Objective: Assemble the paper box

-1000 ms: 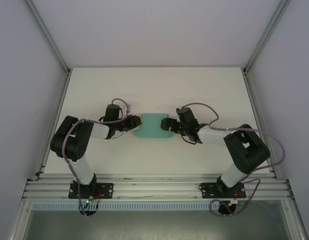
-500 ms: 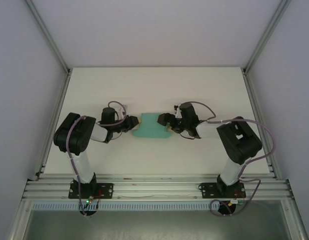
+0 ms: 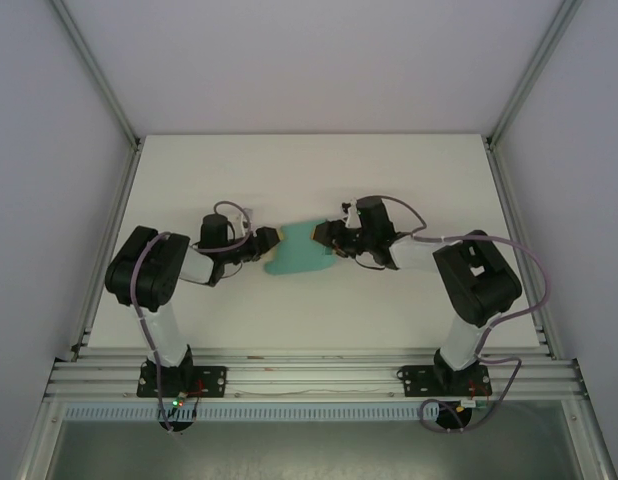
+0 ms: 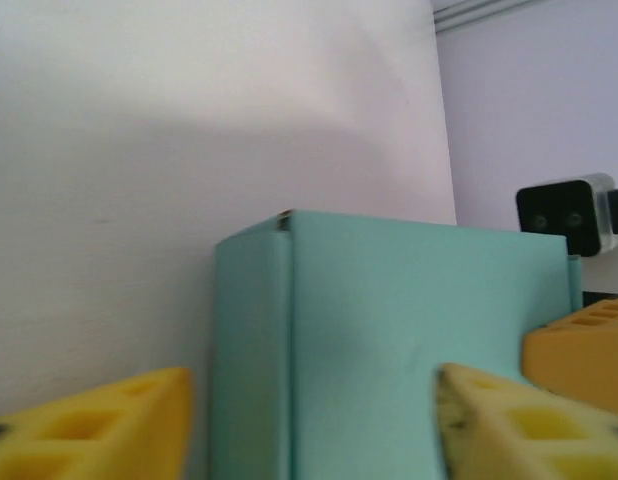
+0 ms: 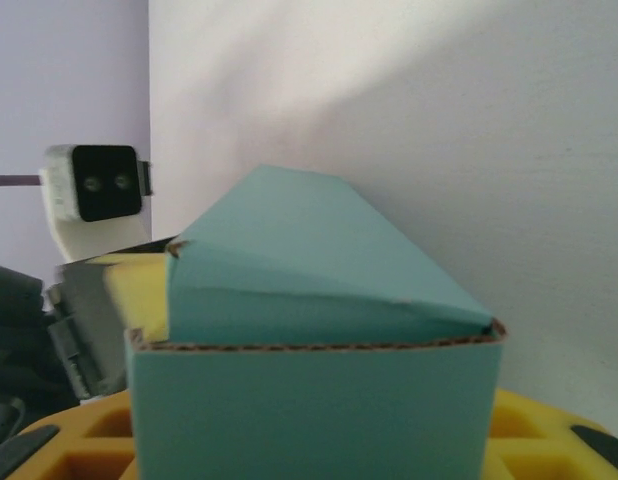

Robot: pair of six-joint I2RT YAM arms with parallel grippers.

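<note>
Paper box [image 3: 297, 258]: teal-green thin card, partly folded up, with one creased corner and raised walls.
Place: near the middle of the white worktop [image 3: 309, 170], between the two arms and skewed to the table edges.
Left gripper [image 3: 276, 238]: at the box's left end, low over the worktop.
Left fingers [image 4: 109, 425]: yellow and spread apart. One is just clear of the folded wall and the other overlaps the card's face, with no squeeze on the card.
Right gripper [image 3: 327, 235]: at the box's far right corner.
Right fingers [image 5: 554, 430]: yellow, showing on either side of a card wall that stands upright across the gap. I cannot tell whether they press on it.
Card edge: the brown raw edge runs along the top of that wall, and a sloping panel rises behind it.
White wrist camera [image 5: 94, 195]: the left arm's, facing in from beyond the box.
</note>
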